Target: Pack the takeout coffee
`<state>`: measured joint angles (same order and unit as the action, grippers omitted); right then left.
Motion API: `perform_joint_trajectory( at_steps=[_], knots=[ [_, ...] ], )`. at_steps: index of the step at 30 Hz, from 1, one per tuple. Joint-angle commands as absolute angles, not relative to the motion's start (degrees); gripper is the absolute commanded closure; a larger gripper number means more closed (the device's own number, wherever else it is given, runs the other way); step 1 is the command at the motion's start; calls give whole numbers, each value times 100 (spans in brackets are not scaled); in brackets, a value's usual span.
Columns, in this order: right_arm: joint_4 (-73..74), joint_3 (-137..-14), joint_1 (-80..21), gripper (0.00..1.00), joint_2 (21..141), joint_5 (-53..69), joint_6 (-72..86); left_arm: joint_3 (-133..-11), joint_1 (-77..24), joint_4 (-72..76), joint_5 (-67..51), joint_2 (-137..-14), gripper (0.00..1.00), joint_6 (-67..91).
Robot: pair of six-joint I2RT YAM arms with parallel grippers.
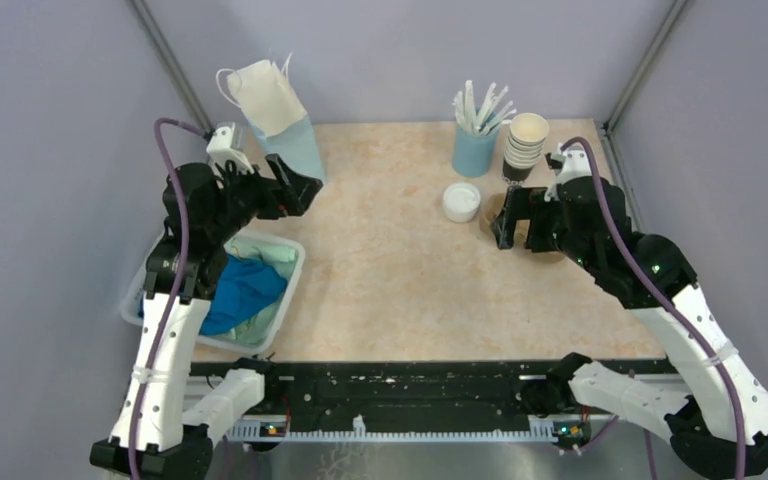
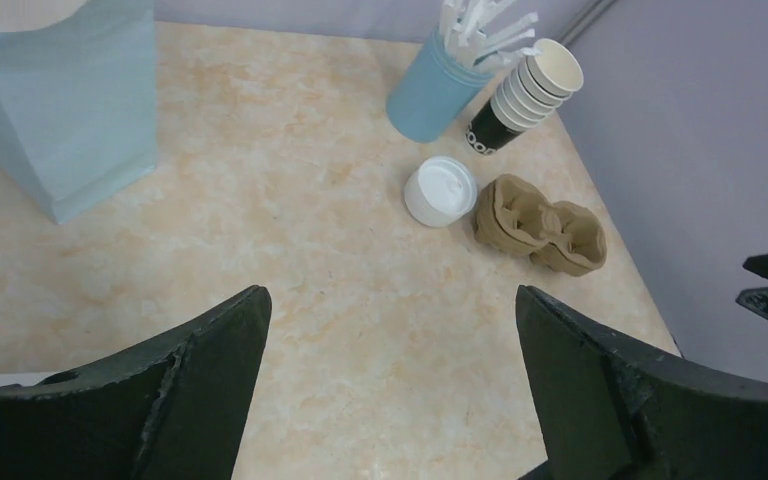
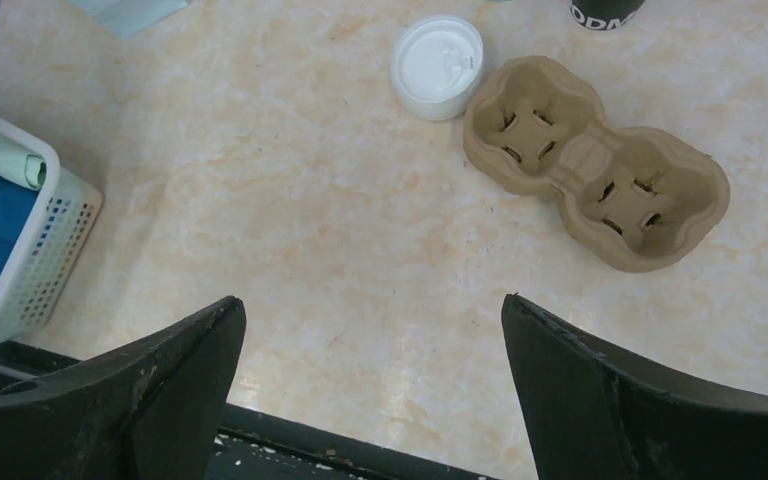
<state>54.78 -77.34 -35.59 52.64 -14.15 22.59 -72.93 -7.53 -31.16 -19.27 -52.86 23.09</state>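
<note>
No lidded takeout coffee cup shows in any view. A brown pulp two-cup carrier (image 3: pixel 596 160) lies empty on the table at the back right; it also shows in the left wrist view (image 2: pixel 540 225). A light blue paper bag (image 1: pixel 280 120) stands at the back left, and shows in the left wrist view (image 2: pixel 70 110). My left gripper (image 1: pixel 305 190) is open and empty beside the bag, with its jaws wide apart (image 2: pixel 390 300). My right gripper (image 1: pixel 512 222) is open and empty above the carrier, with its jaws wide apart (image 3: pixel 372 300).
A stack of white lids stands left of the carrier. A stack of lidless paper cups (image 1: pixel 525 145) and a blue cup of white sticks (image 1: pixel 475 145) stand at the back right. A white basket (image 1: pixel 295 262) with blue cloth sits at the near left.
</note>
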Motion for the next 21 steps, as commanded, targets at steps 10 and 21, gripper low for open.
perform_joint_trajectory(
  at_steps=[10,21],
  knots=[
    [5367,-8329,-3483,1,6287,-2038,2091,-6985,-2889,-2752,-964,-5638,2,2504],
    [4485,-9295,-1430,3,7919,-1570,3173,-7007,-2979,-2944,-1212,-6112,2,2025]
  ],
)
